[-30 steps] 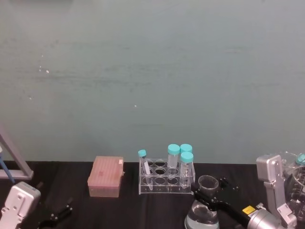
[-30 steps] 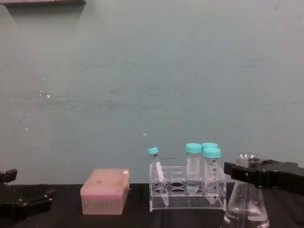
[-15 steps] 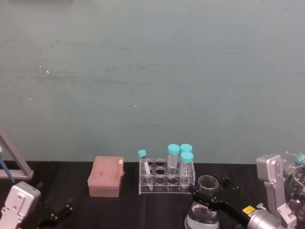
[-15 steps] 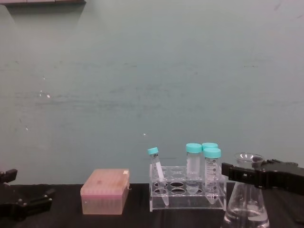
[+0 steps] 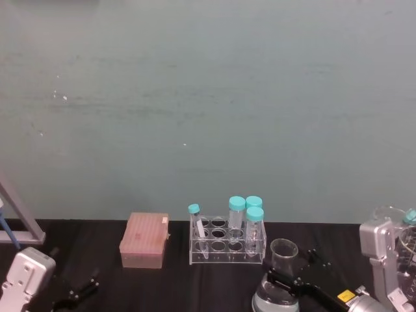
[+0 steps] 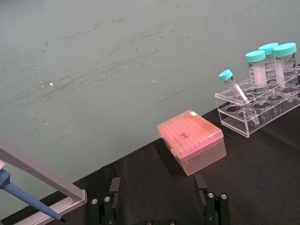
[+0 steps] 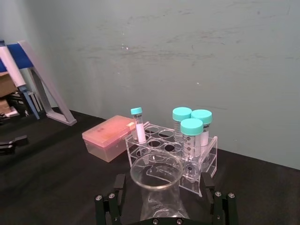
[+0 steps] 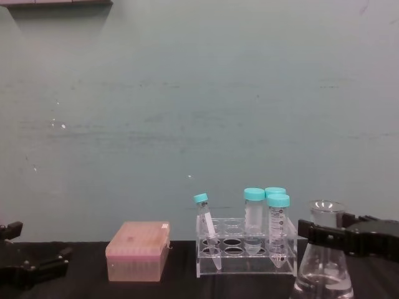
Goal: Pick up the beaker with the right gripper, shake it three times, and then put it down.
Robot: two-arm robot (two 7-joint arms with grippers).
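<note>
Because the beaker [image 7: 156,187] is back down on the table, I have opened the right claw [image 7: 165,199] astride its neck to let it go.

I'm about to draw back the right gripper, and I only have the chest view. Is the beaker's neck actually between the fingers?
Observer: Yes. In the right wrist view the beaker has its neck between the fingers of the right gripper, one finger on each side.
Operator: Are they touching the glass?
Observer: No. That view shows a gap on both sides of the neck, and the jaws are open.
Operator: Is there anything off to my left?
Observer: A pipette stand stands at the far left of the table, beyond the parked left gripper.
</note>
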